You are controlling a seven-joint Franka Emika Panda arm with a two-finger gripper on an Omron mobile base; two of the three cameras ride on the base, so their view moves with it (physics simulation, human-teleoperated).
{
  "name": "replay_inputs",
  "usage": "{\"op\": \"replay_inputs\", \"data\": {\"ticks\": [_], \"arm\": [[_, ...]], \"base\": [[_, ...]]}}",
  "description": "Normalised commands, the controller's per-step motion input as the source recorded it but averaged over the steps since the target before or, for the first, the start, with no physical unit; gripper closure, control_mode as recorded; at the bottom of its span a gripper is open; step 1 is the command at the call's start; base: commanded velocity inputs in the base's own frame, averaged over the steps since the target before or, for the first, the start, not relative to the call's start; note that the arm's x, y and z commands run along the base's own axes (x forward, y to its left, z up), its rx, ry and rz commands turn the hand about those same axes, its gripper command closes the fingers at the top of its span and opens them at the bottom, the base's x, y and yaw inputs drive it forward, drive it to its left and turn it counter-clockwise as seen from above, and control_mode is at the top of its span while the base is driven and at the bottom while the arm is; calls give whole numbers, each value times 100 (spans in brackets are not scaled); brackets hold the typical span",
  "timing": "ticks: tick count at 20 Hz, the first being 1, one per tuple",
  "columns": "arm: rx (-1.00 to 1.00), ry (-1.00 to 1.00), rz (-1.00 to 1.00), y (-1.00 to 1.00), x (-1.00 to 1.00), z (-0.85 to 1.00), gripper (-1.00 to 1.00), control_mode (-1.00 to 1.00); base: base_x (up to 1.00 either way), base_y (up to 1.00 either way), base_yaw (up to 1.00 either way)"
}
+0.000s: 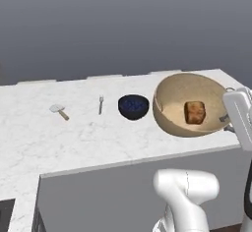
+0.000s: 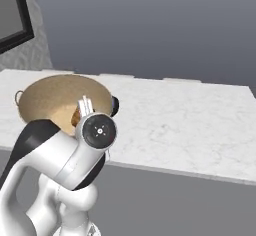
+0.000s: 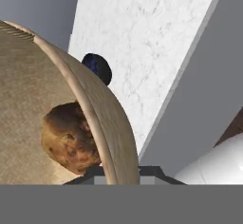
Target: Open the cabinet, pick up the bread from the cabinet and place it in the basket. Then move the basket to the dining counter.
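A: Nearest the hand camera, the basket (image 3: 102, 118) rim runs between the two dark fingertips (image 3: 95, 173). So the claw (image 3: 121, 173) is clamped on that rim?

B: Yes, the claw is closed on the rim, one tip inside the wall and one outside. The bread (image 3: 69, 140) lies inside, low against the wall, close to the tips.

A: And from the base?

B: The left view shows the basket (image 1: 170, 118) tilted, its mouth turned toward the camera, over the bench's (image 1: 88, 137) right end near the front edge. The bread (image 1: 195, 112) rests on the inner wall. Whether the basket touches the bench cannot be told.

A: What else is on the bench?

B: A dark bowl (image 1: 133, 106) of blueberries just left of the basket, then a fork (image 1: 101, 104), then a small spatula (image 1: 58, 111) farther left, all well back from the front edge.

A: The right view?

B: The basket (image 2: 50, 100) sits at the bench's (image 2: 175, 125) left end, partly behind the arm.
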Motion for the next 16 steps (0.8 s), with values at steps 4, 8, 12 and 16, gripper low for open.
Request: {"op": "replay_inputs", "data": {"ticks": [4,8,12,16], "arm": [[0,0,0,0,0,0,100,100],[0,0,0,0,0,0,100,100],[0,0,0,0,0,0,100,100],[0,0,0,0,0,0,100,100]], "base": [[-22,-21,25],[26,-11,10],[72,-22,15],[81,-15,14]]}}
